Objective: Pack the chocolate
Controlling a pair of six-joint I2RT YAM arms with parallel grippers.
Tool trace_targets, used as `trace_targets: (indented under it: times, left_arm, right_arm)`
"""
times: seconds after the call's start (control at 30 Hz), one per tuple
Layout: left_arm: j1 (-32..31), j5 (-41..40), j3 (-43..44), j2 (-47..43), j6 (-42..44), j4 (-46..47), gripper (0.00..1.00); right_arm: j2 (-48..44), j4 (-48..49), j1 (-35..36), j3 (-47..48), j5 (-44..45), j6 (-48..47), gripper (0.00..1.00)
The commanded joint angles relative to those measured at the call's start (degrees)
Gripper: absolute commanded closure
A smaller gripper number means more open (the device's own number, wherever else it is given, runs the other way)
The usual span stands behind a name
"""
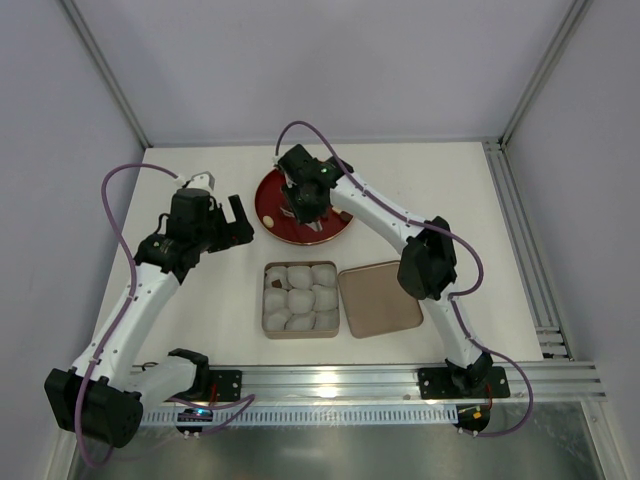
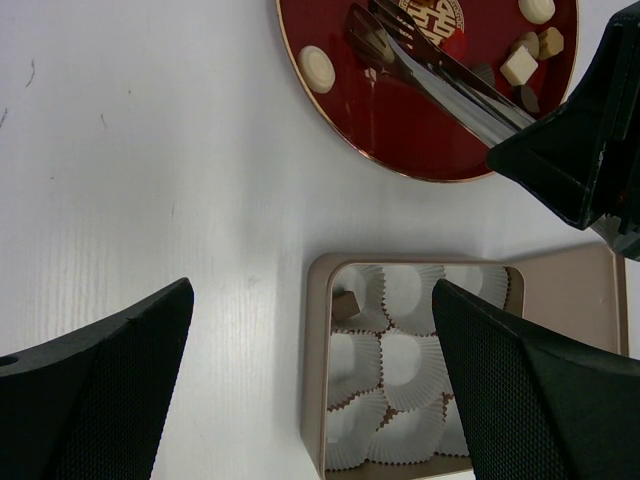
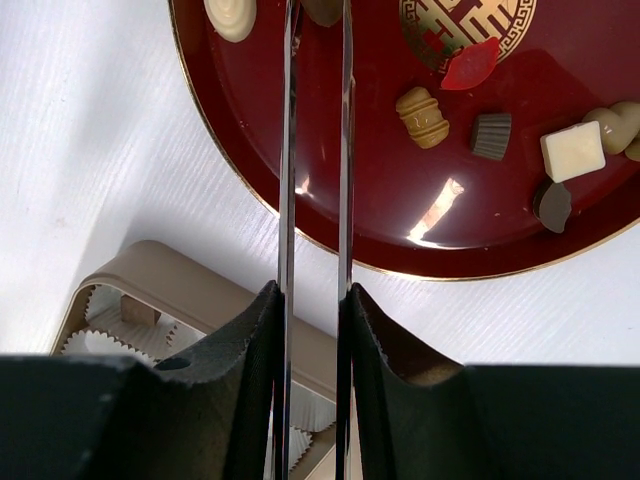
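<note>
Several chocolates lie on a red plate (image 1: 268, 207), among them a cream oval (image 3: 230, 15), a tan barrel (image 3: 422, 117), a dark cup shape (image 3: 491, 135) and a white square (image 3: 573, 150). My right gripper (image 3: 312, 300) is shut on thin metal tongs (image 3: 288, 150) over the plate. The tong tips sit around a dark brown chocolate (image 3: 322, 10), which also shows in the left wrist view (image 2: 372, 42). A tan box (image 2: 315, 380) holds white paper cups, and one brown chocolate (image 2: 346, 305) lies in its far left cup. My left gripper (image 2: 312, 300) is open and empty above the bare table left of the plate.
The box's tan lid (image 1: 378, 298) lies flat right of the box (image 1: 264, 300). The right arm (image 2: 580, 150) reaches over the plate's right side. Grey walls and an aluminium frame ring the white table.
</note>
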Motion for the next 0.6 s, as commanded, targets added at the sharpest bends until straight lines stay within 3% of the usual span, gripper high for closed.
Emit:
trace_targets:
  times: [0.0, 0.43, 0.57]
  left_arm:
    - [0.4, 0.5, -0.3, -0.3, -0.2, 2.0, 0.0]
    - [0.4, 0.7, -0.3, -0.3, -0.3, 2.1, 0.0]
    - [0.4, 0.8, -0.3, -0.3, -0.3, 2.0, 0.0]
  right_arm:
    - [-5.1, 0.1, 0.3, 2.0, 1.8, 0.2, 0.69]
    - [-13.8, 2.5, 0.4, -7.2, 1.3, 2.3, 0.72]
    - [-20.3, 4.7, 1.0, -15.2, 0.6, 3.4, 0.72]
